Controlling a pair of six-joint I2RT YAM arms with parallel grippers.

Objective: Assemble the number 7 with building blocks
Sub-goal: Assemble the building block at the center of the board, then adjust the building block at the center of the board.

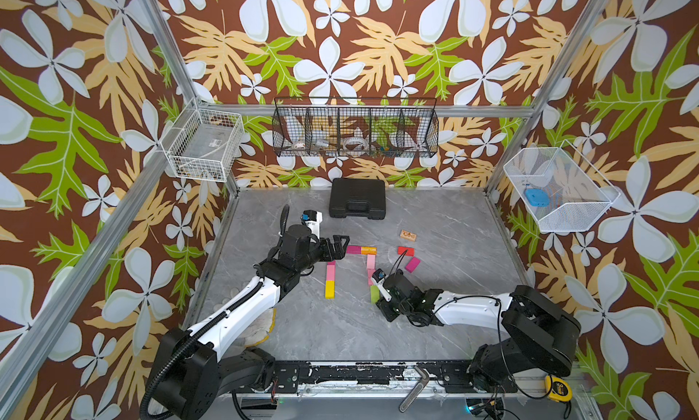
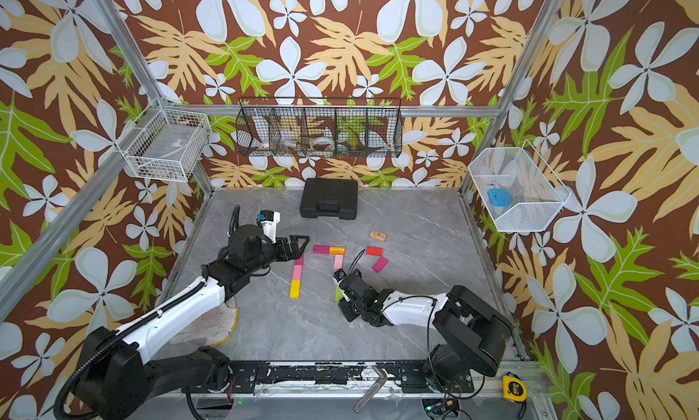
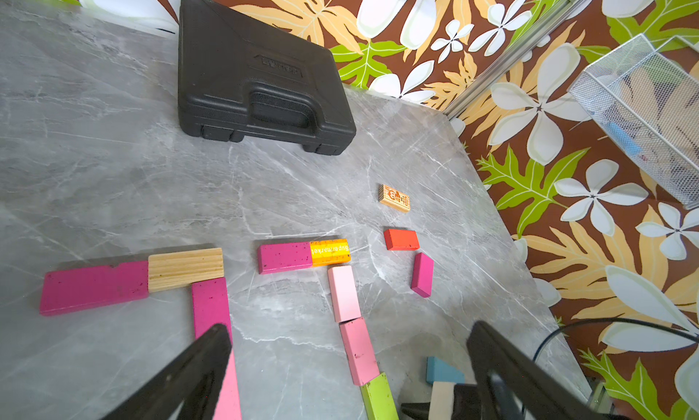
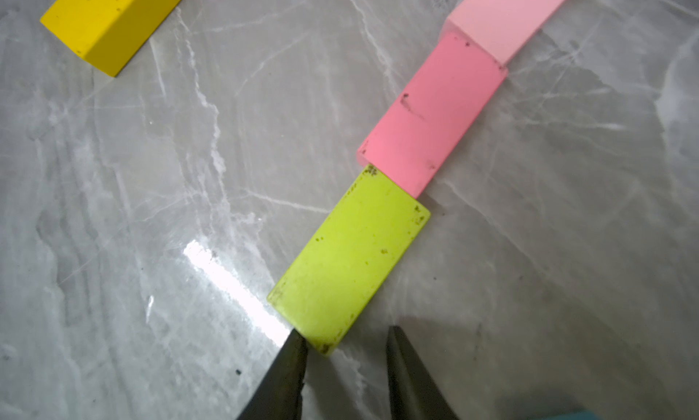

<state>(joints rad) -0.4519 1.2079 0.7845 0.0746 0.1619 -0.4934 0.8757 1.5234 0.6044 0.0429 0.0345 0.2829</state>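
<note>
Building blocks [image 1: 354, 250]: green block [image 4: 350, 259] at foot of 7's stem, butting pink block [image 4: 435, 112]. Right gripper [image 4: 346, 333] narrowly parted, empty, one tip at green corner. Nudge along stem axis, gently. Left gripper [image 3: 348, 325] spread wide.

1. Four magenta blocks [image 3: 94, 287] [image 3: 210, 308] [image 3: 283, 257] [image 3: 422, 274].
2. Three pink blocks [image 3: 343, 293] [image 3: 359, 352] [image 1: 330, 272].
3. One yellow block [image 1: 329, 289], one orange block [image 3: 329, 251], one green block [image 4: 348, 263], one red block [image 3: 401, 239].
4. Two wooden blocks, one plain [image 3: 185, 268], one printed [image 3: 394, 198].
5. One black case [image 1: 357, 198].
6. Three wire baskets [image 1: 196, 168] [image 1: 355, 149] [image 1: 567, 214].
7. Two robot arms [image 1: 242, 308] [image 1: 469, 308].
8. One tape measure [image 1: 558, 388].
</note>
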